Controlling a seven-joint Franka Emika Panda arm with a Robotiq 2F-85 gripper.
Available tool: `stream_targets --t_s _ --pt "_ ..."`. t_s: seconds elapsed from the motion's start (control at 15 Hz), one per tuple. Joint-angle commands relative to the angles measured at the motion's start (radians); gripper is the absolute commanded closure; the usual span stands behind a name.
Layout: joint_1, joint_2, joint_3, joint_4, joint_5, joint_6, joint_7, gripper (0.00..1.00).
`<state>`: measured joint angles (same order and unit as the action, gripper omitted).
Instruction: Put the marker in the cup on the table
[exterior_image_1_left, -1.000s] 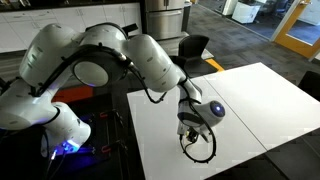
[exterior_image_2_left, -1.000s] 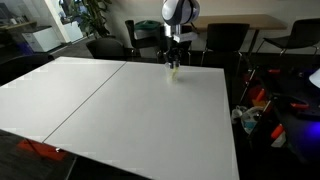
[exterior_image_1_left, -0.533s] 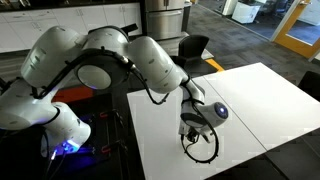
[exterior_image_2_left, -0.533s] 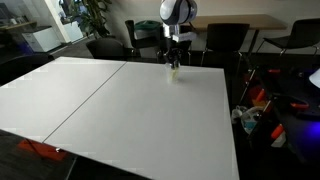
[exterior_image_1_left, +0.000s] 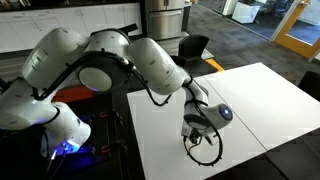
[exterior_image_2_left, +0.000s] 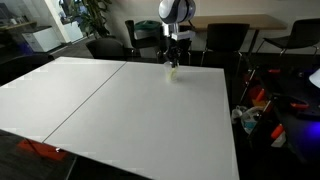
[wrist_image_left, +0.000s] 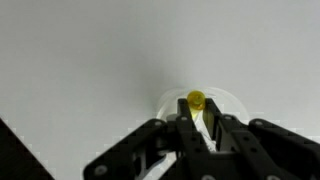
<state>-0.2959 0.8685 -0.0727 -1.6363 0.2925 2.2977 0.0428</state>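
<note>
In the wrist view my gripper (wrist_image_left: 197, 120) is shut on the yellow marker (wrist_image_left: 196, 99), which stands upright between the fingers. Its tip is inside the translucent whitish cup (wrist_image_left: 230, 101) on the white table (wrist_image_left: 80, 60). In an exterior view the gripper (exterior_image_2_left: 172, 61) hangs straight down at the far edge of the table (exterior_image_2_left: 120, 110), with the marker (exterior_image_2_left: 173, 67) inside the small cup (exterior_image_2_left: 174, 72). In an exterior view the gripper (exterior_image_1_left: 193, 128) is low over the table (exterior_image_1_left: 265, 100); the cup is hidden there.
Dark office chairs (exterior_image_2_left: 105, 47) stand behind the table's far edge, and one shows in an exterior view (exterior_image_1_left: 193, 45). Cables and small items (exterior_image_2_left: 255, 115) lie on the floor beside the table. A black cable loop (exterior_image_1_left: 206, 152) hangs by the wrist.
The arm has shifted slightly across the table and the fingers have closed on the marker. The cup has not moved.
</note>
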Motion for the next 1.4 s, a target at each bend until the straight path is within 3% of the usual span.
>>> stream_targets --t_s 0.0,0.6,1.07,1.33 --pt "-0.013 -0.038 -0.010 0.007 0.005 -0.071 0.025 0.95" --pt "-0.033 -0.185 -0.008 -0.051 0.012 -0.279 -0.033 0.95" --pt "0.017 -0.352 -0.009 -0.210 -0.009 -0.194 -0.087 0.95" --pt "0.090 -0.420 -0.007 -0.304 -0.064 -0.068 -0.094 0.95"
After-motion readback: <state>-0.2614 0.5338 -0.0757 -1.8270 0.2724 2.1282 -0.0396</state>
